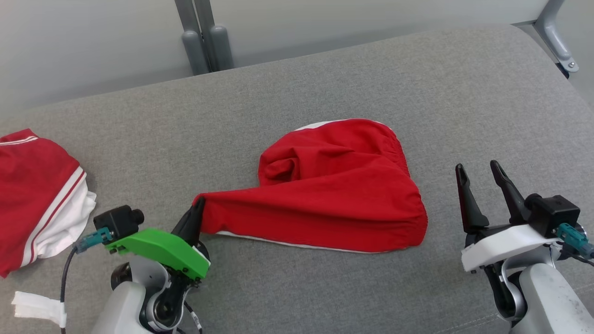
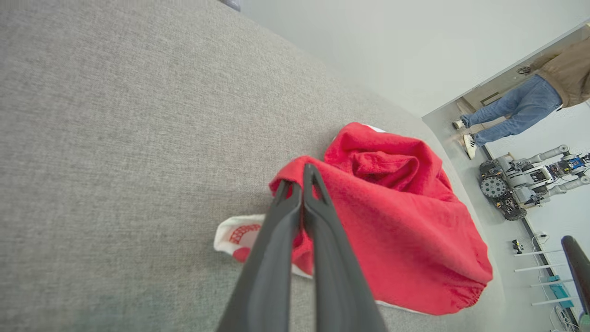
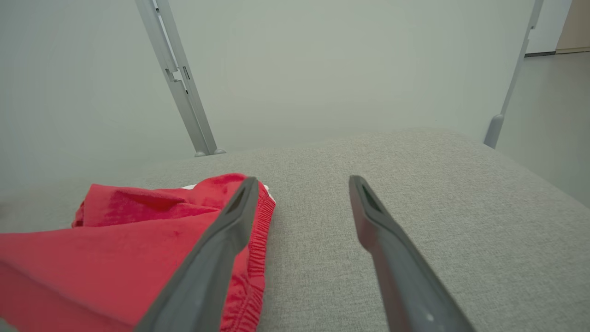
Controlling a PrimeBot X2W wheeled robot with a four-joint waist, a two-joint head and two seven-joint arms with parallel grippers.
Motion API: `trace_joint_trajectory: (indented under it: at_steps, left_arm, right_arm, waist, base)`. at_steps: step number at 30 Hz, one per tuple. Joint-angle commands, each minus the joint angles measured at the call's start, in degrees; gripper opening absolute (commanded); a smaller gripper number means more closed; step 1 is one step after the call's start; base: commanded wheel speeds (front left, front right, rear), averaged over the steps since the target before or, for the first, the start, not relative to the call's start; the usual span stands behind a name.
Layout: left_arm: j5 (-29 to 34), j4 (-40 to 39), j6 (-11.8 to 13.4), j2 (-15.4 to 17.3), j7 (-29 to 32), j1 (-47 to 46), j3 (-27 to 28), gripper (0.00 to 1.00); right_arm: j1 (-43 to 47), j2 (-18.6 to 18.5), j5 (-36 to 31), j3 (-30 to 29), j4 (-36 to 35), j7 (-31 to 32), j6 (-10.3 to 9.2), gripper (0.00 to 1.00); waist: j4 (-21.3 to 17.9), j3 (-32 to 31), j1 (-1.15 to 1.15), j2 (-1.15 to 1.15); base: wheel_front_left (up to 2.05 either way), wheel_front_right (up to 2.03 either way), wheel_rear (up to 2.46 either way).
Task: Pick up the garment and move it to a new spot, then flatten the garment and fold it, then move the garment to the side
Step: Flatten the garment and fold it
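A red garment [image 1: 334, 185] with white trim lies bunched in the middle of the grey padded surface [image 1: 371, 79]. My left gripper [image 1: 199, 204] is shut on its near left corner, and the cloth stretches taut from there. In the left wrist view the two dark fingers [image 2: 302, 184] press together on the red garment [image 2: 405, 221] at its edge. My right gripper [image 1: 478, 170] stands open just right of the garment, nothing between its fingers. The right wrist view has the garment [image 3: 115, 244] lying left of the open gripper [image 3: 302, 182], its elastic hem beside the left finger.
A second red and white garment [image 1: 37, 195] lies at the surface's left edge, with a white tag [image 1: 39, 307] below it. Grey metal posts [image 1: 204, 41] rise behind the surface. In the left wrist view a person [image 2: 525, 103] and another robot [image 2: 525, 184] stand on the floor beyond.
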Motion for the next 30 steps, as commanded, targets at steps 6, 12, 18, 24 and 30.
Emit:
trace_joint_trajectory:
  at_steps: [6,12,18,24,30]
  left_arm:
    - [1.9,9.2,-1.4,0.9,-1.3,-6.1,-0.6,0.00]
    - [2.8,17.7,-2.5,0.5,-3.8,-9.1,-1.7,0.51]
    - [2.8,19.6,-3.7,1.1,-7.8,-9.1,-2.7,1.00]
    - [6.8,13.3,-4.1,5.8,-15.5,-5.9,-3.7,1.00]
    - [13.2,2.7,-0.4,9.2,-20.0,-1.2,-1.0,1.00]
  right_arm:
    - [-1.7,-0.7,0.6,1.0,1.1,-0.2,0.02,1.00]
    - [-1.6,-0.7,0.6,1.0,1.8,-0.2,0.02,1.00]
    - [-0.5,-0.4,0.4,0.9,2.0,-0.2,0.02,1.00]
    - [0.9,-0.2,0.1,0.4,1.4,-0.2,0.02,1.00]
    - [3.5,0.7,-0.4,-2.0,0.1,-0.2,0.02,1.00]
  waist:
    - [-1.5,1.4,0.00,0.00]
    - [-1.5,0.7,0.00,0.00]
    - [0.2,-1.7,0.00,0.00]
    - [2.6,-4.3,0.00,0.00]
    - [5.5,-5.9,0.00,0.00]
  base:
    - [0.00,0.00,0.00]
    - [0.00,0.00,0.00]
    - [0.00,0.00,0.00]
    - [0.00,0.00,0.00]
    - [0.00,0.00,0.00]
